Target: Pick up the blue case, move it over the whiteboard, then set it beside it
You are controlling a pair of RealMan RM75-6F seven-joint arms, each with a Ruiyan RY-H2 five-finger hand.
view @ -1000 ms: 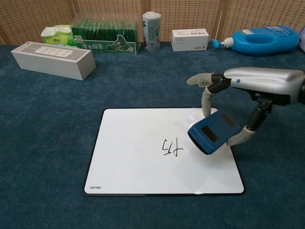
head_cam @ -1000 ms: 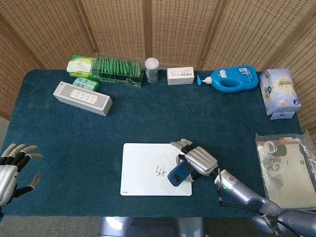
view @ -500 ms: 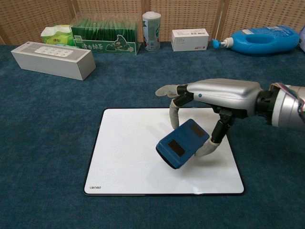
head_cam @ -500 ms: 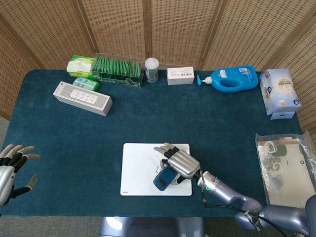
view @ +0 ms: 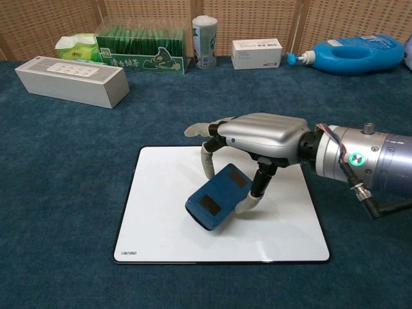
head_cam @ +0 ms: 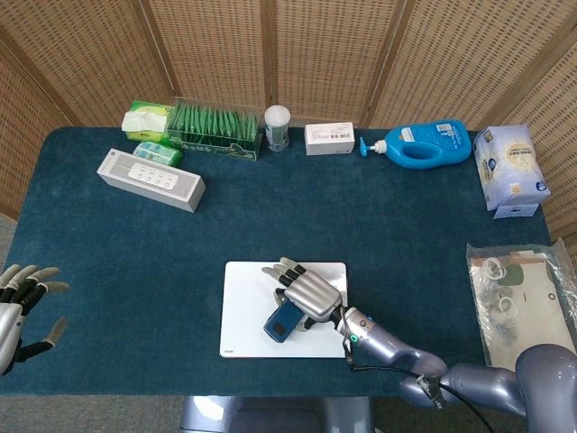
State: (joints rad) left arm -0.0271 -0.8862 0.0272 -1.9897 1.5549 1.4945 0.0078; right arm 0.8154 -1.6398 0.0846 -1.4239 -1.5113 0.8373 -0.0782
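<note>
Blue case (view: 217,205) has shifted leftward w/ the right hand (view: 257,138) over the last sec, from the right edge of the whiteboard (view: 161,193) to about its middle, where the handwritten mark was. Fingers are clamped on the case from above, tilted, low end to the left; it is pressed against the board, wiping it. So the wiping step is under way; the set-down beside the board is not yet done. Left hand (head_cam: 16,311) sits at the table's (head_cam: 108,262) near-left edge, fingers spread, holding nothing.
</note>
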